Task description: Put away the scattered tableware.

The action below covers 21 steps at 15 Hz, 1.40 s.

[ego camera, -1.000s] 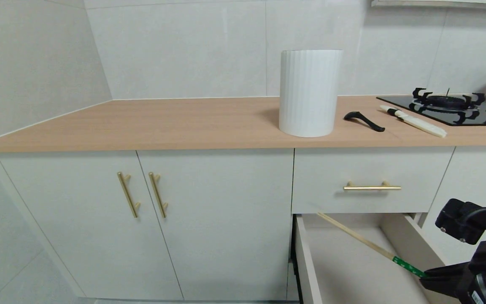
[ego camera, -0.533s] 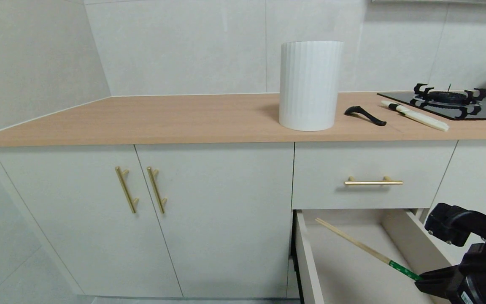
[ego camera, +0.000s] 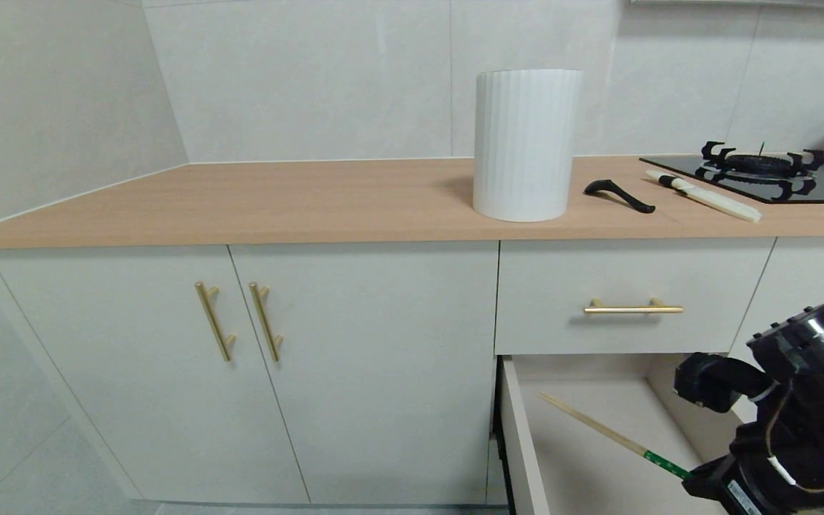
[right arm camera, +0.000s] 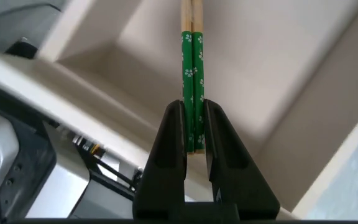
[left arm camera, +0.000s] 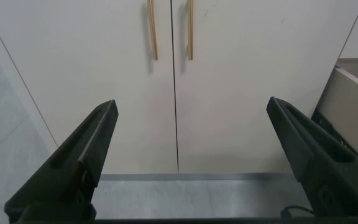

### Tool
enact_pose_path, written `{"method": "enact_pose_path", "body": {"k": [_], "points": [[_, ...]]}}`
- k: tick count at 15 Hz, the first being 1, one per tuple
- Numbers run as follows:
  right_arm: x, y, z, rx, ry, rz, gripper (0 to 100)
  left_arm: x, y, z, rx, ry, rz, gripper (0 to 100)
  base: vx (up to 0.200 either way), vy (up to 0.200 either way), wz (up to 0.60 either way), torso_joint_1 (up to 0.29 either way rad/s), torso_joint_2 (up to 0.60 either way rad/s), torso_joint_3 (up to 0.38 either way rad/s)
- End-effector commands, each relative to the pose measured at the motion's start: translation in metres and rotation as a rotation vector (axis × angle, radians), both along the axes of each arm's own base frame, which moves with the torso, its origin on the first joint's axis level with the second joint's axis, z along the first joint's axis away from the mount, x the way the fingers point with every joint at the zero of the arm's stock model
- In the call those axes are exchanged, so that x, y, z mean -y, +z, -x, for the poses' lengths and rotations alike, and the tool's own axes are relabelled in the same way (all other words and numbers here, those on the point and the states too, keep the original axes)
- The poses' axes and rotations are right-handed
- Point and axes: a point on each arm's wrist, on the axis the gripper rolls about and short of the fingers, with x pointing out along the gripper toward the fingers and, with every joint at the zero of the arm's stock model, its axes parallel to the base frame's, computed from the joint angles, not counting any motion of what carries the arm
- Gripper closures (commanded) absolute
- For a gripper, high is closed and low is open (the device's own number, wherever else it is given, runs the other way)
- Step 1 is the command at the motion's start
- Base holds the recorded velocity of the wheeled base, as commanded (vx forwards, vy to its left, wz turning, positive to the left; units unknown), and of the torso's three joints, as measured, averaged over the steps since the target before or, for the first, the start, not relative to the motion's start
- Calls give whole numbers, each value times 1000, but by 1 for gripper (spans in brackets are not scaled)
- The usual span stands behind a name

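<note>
Chopsticks (right arm camera: 192, 62), tips out of frame

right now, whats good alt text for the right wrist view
The right gripper is shut on a pair of chopsticks at their green flowered ends. They point away from the camera, down into an open pale drawer.

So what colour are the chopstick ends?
Green with white flowers; chopsticks show best in right wrist view.

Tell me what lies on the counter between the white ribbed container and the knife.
A small black curved utensil lies between the white container and the knife, as the head view shows.
</note>
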Motion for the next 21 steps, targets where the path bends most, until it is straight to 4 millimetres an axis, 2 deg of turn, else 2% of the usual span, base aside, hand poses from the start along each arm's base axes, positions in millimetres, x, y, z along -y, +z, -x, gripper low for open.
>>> {"method": "enact_pose_path", "body": {"k": [1,4,6,8,10,13,16,21], "points": [[-1,-27,-35,-124,-83,36,100,0,0,0,0,0,0,0,0,0,0,0,0,0],[-8,-50,-62,-210,-166,38,100,0,0,0,0,0,0,0,0,0,0,0,0,0],[-16,-59,-81,-227,-197,30,100,0,0,0,0,0,0,0,0,0,0,0,0,0],[-28,-64,-110,-228,-217,-14,100,0,0,0,0,0,0,0,0,0,0,0,0,0],[-42,-81,-138,-242,-233,-30,100,0,0,0,0,0,0,0,0,0,0,0,0,0],[-53,-103,-152,-286,-290,-39,100,0,0,0,0,0,0,0,0,0,0,0,0,0],[-65,-134,-159,-349,-355,-26,100,0,0,0,0,0,0,0,0,0,0,0,0,0],[-67,-143,-162,-359,-355,-12,100,0,0,0,0,0,0,0,0,0,0,0,0,0]]}}
